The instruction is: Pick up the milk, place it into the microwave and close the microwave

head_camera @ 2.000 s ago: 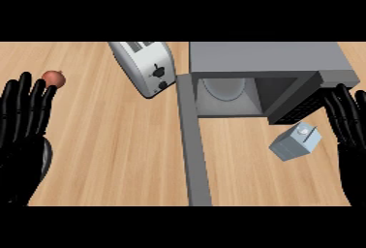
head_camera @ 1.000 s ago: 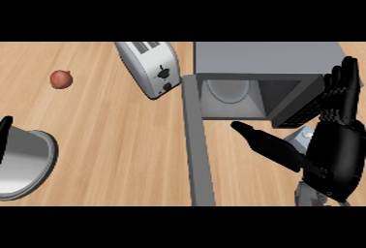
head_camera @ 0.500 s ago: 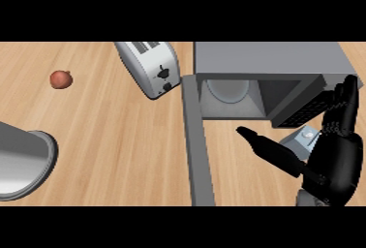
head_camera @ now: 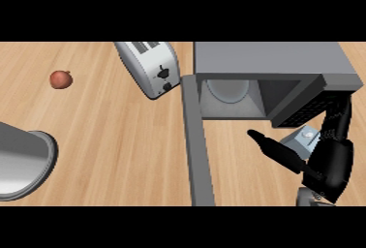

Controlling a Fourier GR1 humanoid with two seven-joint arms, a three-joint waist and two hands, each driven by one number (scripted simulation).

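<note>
Milk carton sits on the counter just in front of the open microwave, largely hidden by the right hand. Since half a second ago the hand has settled lower over the carton, thumb stretched left, fingers up behind it; it has not yet closed round the carton. The hand is still getting into position, lift not yet begun. Microwave door stands wide open. Left hand out of view. Toaster, red fruit and metal pot unchanged. No readable writing anywhere.
</note>
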